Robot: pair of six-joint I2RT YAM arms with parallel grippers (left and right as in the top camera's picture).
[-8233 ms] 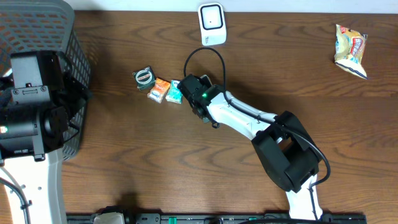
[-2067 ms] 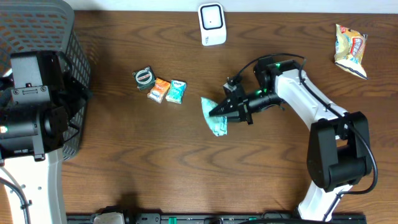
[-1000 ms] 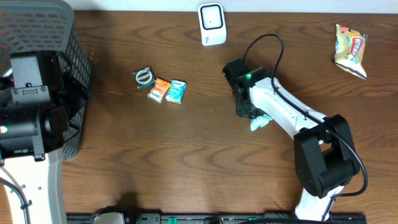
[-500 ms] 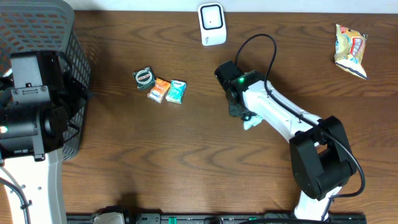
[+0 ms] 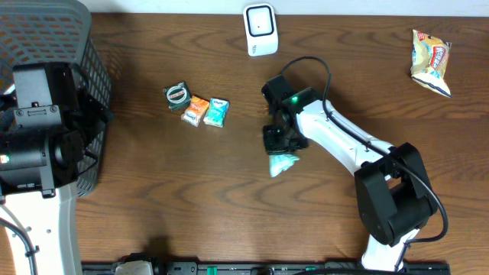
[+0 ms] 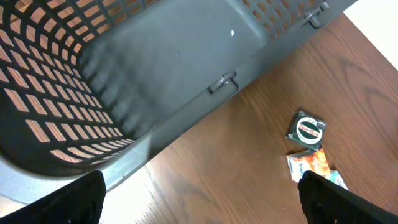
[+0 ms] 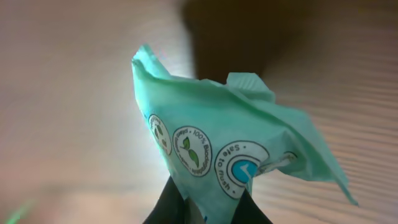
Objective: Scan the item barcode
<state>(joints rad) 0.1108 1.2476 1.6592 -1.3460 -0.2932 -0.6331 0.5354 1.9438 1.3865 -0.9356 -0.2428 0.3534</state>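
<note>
Now, right claw [image 5: 276, 140]: pressed onto the green packet [image 5: 284, 163], pinching one end.
green packet: near the middle of the worktop [image 5: 191, 198], well apart from the scanner [image 5: 260, 29].
scanner: at the far edge of the worktop.
left claw [image 6: 208, 200]: spread wide, over the basket [image 6: 174, 56] at the left edge.

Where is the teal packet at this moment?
Overhead, the teal packet is pinched in the right gripper near the picture's middle, below the white scanner and right of the three small items.
</note>
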